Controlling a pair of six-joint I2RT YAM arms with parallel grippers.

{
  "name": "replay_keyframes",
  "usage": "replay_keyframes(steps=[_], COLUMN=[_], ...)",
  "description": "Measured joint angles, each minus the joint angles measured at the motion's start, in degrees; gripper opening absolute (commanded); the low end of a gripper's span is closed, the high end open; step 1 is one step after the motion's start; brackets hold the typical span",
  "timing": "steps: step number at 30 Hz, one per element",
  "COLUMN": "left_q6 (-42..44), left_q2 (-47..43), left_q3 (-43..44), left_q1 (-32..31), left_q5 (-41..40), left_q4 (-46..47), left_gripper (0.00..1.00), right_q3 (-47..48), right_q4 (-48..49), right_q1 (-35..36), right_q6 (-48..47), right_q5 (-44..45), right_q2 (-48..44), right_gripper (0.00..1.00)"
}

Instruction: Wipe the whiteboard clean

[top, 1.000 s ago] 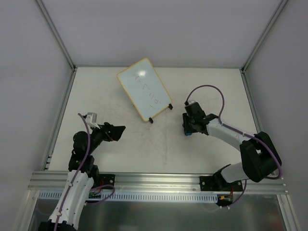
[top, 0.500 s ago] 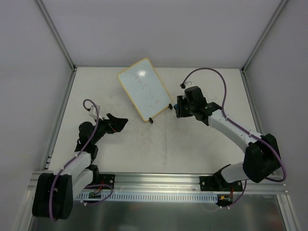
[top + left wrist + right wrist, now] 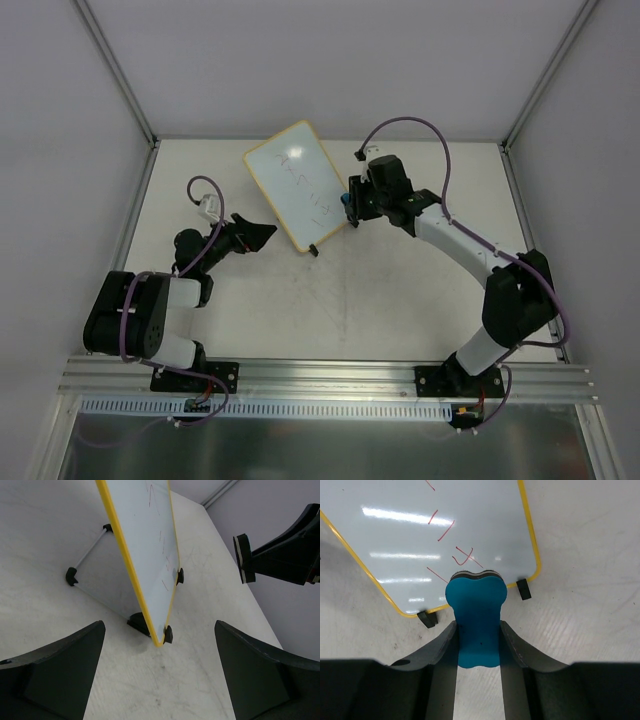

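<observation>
With my right claw [image 3: 477, 636] clamped on the eraser [image 3: 476, 597] at the lower edge of the whiteboard [image 3: 298, 185], upper centre of the bench [image 3: 400, 295], and my left claw [image 3: 262, 232] apart nearby, wiping seems about to begin, so next I should press onto the red marks [image 3: 445, 530].

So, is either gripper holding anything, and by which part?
The right gripper holds the blue eraser by its narrow waist, one finger on each side. The left gripper is open and empty.

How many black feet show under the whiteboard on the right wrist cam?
2: one foot at the whiteboard rim's lower-left in frame, another foot lower-right. Any behind the board are hidden.
</observation>
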Motion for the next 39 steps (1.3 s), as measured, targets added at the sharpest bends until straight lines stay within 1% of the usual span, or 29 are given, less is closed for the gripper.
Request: replay_keyframes(steps=[2, 8, 9, 10, 12, 14, 16, 17, 21, 24, 27, 31, 32, 34, 35, 39], left_q6=[0.13, 0.02, 0.02, 0.04, 0.11, 0.15, 0.22, 0.2, 0.17, 0.2, 0.15, -0.17, -0.46, -0.96, -1.11, -1.66], left_q2=[2.97, 12.83, 13.75, 14.58, 15.37, 15.56, 15.8, 16.02, 16.31, 16.81, 18.25, 20.46, 20.96, 21.73, 22.01, 22.62], left_q3=[2.38, 8.2, 8.7, 9.14, 9.84, 10.64, 11.69, 12.28, 13.73, 14.4, 15.32, 16.17, 16.39, 16.74, 16.81, 16.96], left_q1=[-0.44, -0.79, -0.81, -0.79, -0.79, -0.92, -1.07, -1.09, -1.14, -1.14, -1.14, -1.14, -1.14, -1.16, -1.16, -1.27], left_q5=[0.33, 0.59, 0.57, 0.57, 0.57, 0.59, 0.76, 1.16, 2.56, 3.21, 3.28, 3.28, 3.28, 3.28, 3.26, 3.23], left_q4=[1.25, 2.29, 2.27, 2.25, 2.25, 2.29, 2.32, 2.36, 2.43, 2.69, 2.78, 2.8, 2.8, 2.8, 2.8, 2.78], left_gripper=[0.92, 0.88, 0.87, 0.84, 0.82, 0.78, 0.76, 0.73, 0.68, 0.68, 0.65, 0.57, 0.53, 0.51, 0.47, 0.37], right_q3=[1.36, 3.72, 3.91, 4.02, 4.24, 4.24, 4.24, 4.24, 4.11, 3.69, 3.04, 2.38, 2.21, 1.92, 1.84, 1.46], right_q4=[0.22, 0.83, 0.83, 0.96, 1.25, 1.77, 2.32, 2.67, 4.37, 5.57, 6.49, 7.13, 7.19, 7.21, 7.21, 7.48], right_q1=[0.09, 0.42, 0.48, 0.52, 0.57, 0.57, 0.57, 0.57, 0.57, 0.57, 0.57, 0.57, 0.57, 0.57, 0.57, 0.57], right_q6=[-0.26, -1.4, -1.57, -1.73, -1.95, -2.12, -2.14, -2.14, -2.21, -2.29, -2.4, -2.58, -2.6, -2.6, -2.62, -2.75], right_q5=[-0.46, -0.98, -0.98, -1.01, -1.01, -1.03, -1.01, -1.01, -0.98, -0.98, -0.98, -0.98, -0.96, -0.96, -0.96, -0.96], right_q2=[1.07, 3.63, 3.98, 4.31, 4.83, 5.14, 5.14, 5.14, 5.14, 5.14, 5.14, 5.14, 5.14, 5.14, 5.14, 5.14], right_gripper=[0.0, 0.0, 0.0, 0.0, 0.0, 0.0, 0.0, 0.0, 0.0, 0.0, 0.0, 0.0, 0.0, 0.0, 0.0, 0.0])
